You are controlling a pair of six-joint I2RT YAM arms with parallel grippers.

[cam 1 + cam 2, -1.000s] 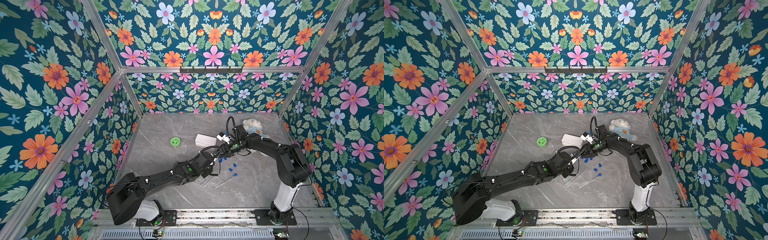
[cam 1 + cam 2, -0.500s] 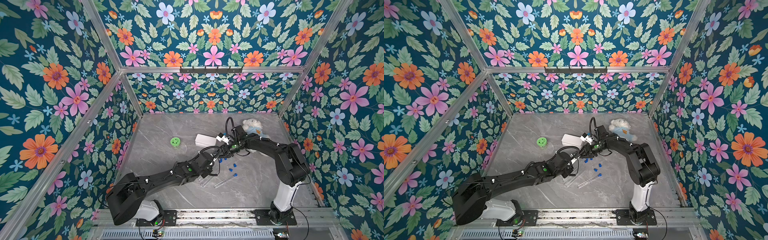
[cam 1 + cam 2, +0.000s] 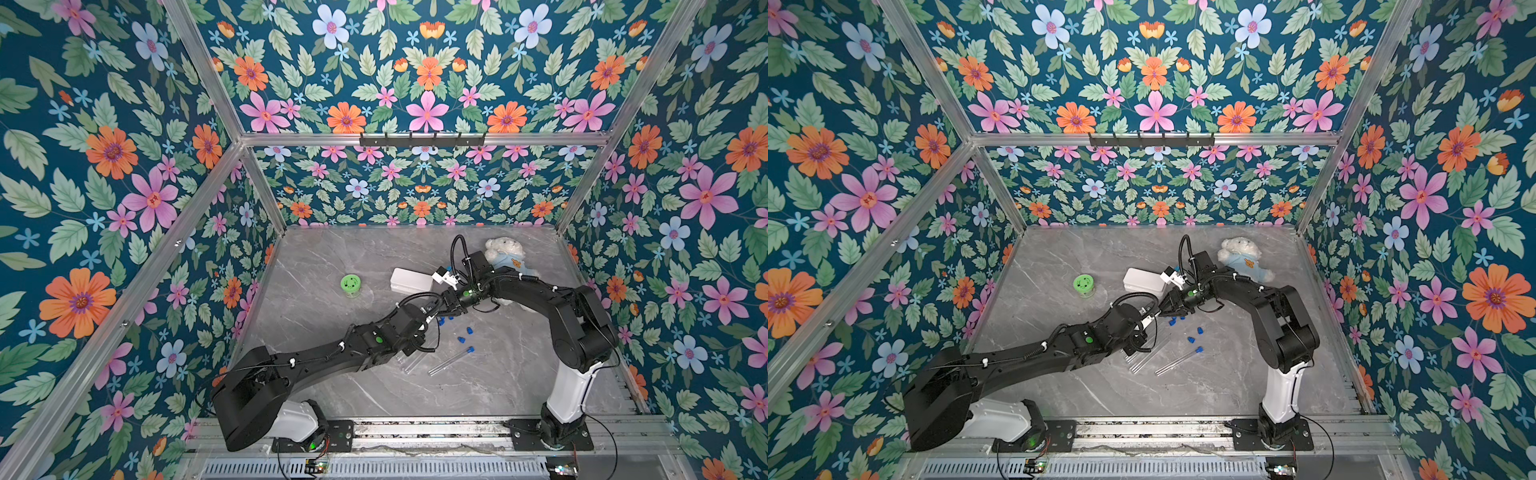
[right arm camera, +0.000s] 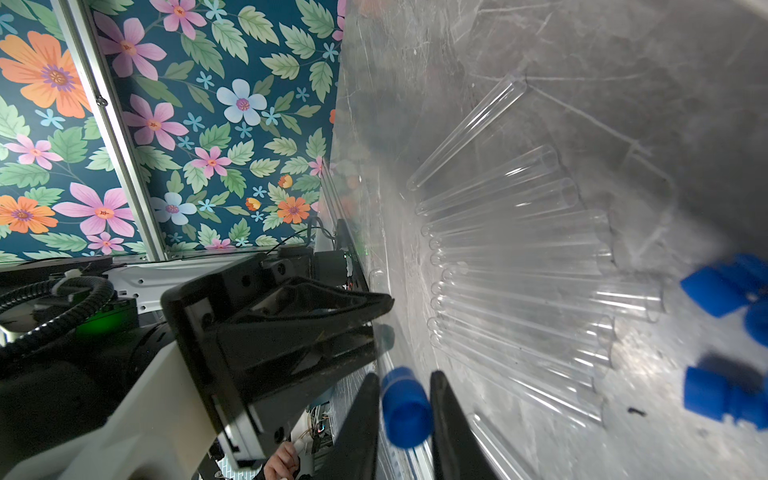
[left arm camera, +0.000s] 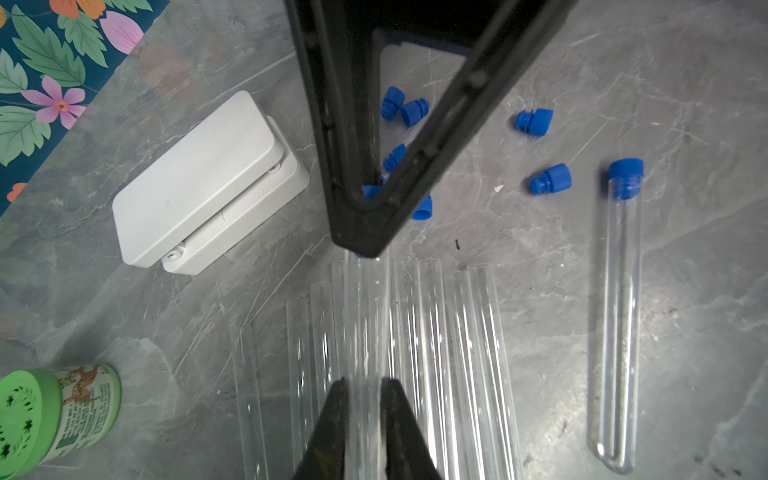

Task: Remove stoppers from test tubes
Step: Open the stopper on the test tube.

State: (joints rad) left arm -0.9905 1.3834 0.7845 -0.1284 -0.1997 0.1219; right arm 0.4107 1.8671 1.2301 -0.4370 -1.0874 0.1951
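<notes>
Progress: we judge the job mostly done. A row of bare tubes [image 5: 457, 353] lies side by side on the counter [image 3: 332, 257], mouths open. Several loose stoppers [image 5: 535, 121] are scattered just beyond them.

- In hand: the left end effector [image 5: 365, 386] is clenched on a clear tube [image 5: 365, 324], held off the counter above the row.
- The right end effector [image 4: 405, 378] is closing its fingers from both sides around the blue stopper [image 4: 405, 411] at that tube's mouth. The stopper looks seated, not yet pulled.
- Left to do: this one, plus a capped tube [image 5: 619, 311] lying apart from the row, plug in place. We see no other capped tubes, though the arms hide part of the pile.

Surface: grey marble-look slab, scuffed, with a few specks. It also carries a white box [image 5: 199, 178], a green-lidded jar [image 3: 351, 284] and a plush toy [image 3: 507, 253] by the back wall.

Room: floral-print panels on all sides, aluminium frame posts, a hook rail high on the back.
</notes>
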